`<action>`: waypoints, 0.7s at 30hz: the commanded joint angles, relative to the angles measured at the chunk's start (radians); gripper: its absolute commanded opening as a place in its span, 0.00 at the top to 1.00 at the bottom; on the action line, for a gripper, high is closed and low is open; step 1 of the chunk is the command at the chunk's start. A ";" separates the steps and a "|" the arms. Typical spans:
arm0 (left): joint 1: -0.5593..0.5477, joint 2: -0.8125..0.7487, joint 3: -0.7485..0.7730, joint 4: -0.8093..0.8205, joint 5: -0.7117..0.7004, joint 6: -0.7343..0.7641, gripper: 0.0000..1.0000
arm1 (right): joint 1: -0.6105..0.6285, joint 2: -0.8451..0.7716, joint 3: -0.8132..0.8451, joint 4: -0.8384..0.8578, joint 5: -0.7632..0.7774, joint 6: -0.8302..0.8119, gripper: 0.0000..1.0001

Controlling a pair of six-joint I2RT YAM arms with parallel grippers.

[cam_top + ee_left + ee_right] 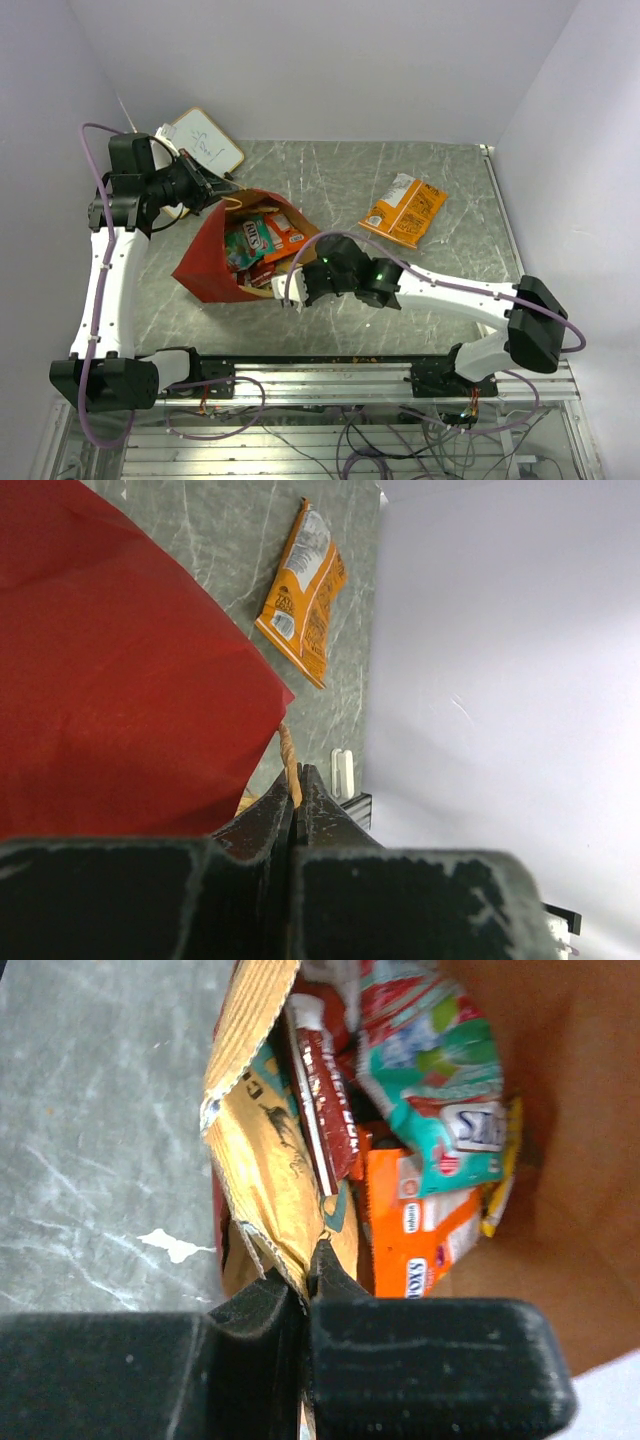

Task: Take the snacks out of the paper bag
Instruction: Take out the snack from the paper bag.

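Observation:
The red paper bag (215, 262) lies on its side with its mouth open toward the right, its brown inside (570, 1160) showing. My left gripper (226, 189) is shut on the bag's tan loop handle (289, 755) at the upper rim. Snacks fill the bag: a teal packet (430, 1090), an orange one (425, 1225) and a red one (325, 1090). At the mouth, my right gripper (308, 1270) is shut on the serrated edge of a tan packet (265, 1170). One orange packet (403, 211) lies on the table outside the bag.
A white whiteboard (206, 141) leans at the back left corner, close behind the left arm. White walls close in the marbled table (330, 175) on the left, back and right. A white paint spot (175, 1245) marks the table beside the bag.

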State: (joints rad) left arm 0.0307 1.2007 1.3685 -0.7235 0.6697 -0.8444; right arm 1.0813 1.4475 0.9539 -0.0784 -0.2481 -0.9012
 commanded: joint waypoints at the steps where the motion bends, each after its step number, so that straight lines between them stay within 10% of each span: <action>1: 0.011 -0.007 0.041 0.008 -0.030 0.019 0.93 | 0.002 -0.064 0.161 -0.135 0.023 0.098 1.00; 21: 0.011 -0.015 0.084 -0.050 -0.063 0.082 0.93 | 0.002 -0.101 0.687 -0.432 0.300 0.298 1.00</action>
State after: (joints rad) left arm 0.0315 1.2007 1.4052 -0.7586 0.6392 -0.7887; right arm 1.0813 1.4052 1.5337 -0.5053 -0.0345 -0.6170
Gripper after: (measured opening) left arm 0.076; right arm 0.007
